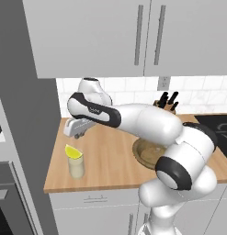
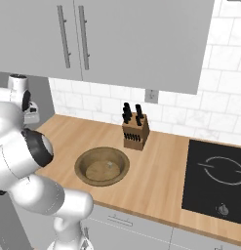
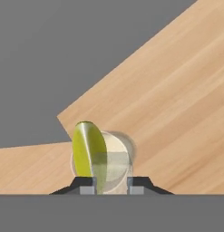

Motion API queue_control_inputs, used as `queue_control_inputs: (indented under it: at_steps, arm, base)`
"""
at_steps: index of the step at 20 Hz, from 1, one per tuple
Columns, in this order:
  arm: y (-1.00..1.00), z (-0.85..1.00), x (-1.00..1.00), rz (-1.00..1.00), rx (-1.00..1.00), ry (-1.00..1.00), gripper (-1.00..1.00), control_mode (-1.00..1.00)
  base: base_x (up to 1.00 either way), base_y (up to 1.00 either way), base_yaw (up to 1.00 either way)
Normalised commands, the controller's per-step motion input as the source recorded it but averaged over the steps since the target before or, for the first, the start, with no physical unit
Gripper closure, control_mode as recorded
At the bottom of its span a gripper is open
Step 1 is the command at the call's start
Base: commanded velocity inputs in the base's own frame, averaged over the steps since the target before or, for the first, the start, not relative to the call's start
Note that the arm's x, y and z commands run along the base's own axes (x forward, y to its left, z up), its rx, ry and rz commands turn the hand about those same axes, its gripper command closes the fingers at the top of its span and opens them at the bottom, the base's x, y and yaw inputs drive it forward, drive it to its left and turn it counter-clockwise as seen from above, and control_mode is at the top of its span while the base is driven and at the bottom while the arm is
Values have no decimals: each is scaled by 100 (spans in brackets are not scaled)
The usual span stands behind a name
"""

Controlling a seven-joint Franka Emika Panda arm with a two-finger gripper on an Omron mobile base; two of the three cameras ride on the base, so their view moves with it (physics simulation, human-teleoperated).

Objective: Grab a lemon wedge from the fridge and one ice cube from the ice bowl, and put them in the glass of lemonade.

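- Left base view sets out the wooden counter [image 1: 110, 160] with the fridge [image 1: 27, 114] as a tall grey wall along its left end; the arm reaches from the lower right across to that end.
- Ice bowl [image 2: 102, 166] is the widest thing on the counter, round and brown, well apart from the glass, toward the middle, just in front of the knife block [image 2: 135, 131]. Something pale lies on its floor, too small to call an ice cube with certainty.
- Glass of lemonade [image 1: 76, 167] stands upright near the counter's front left corner.
- Lemon wedge [image 1: 73, 152] sits on the rim of that glass, free of the fingers, its long axis tilted across the mouth; in the hand view it covers the left part of the opening.
- Gripper [image 1: 78, 133] hangs above and a little behind the glass, clear of it, its fingers standing wide apart and pinching nothing.
- My reading: the lemon part looks not quite done, so the coming move goes down toward the wedge and glass; the bowl lies off to the robot's right of the fingers, across open counter.
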Motion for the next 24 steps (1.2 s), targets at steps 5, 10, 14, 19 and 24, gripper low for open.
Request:
queue_control_inputs:
  at_steps: [5,10,14,19,24]
  arm:
    - [0,-16,-6,0,0,0,100,-100]
    - [1,-21,-9,0,0,0,100,-100]
    - [2,-2,0,0,0,0,100,-100]
    - [1,0,-2,0,0,0,100,-100]
    - [4,0,-1,0,0,0,100,-100]
  base:
    - [0,0,0]
    - [0,0,0]
    - [0,0,0]
    - [0,0,0]
    - [0,0,0]
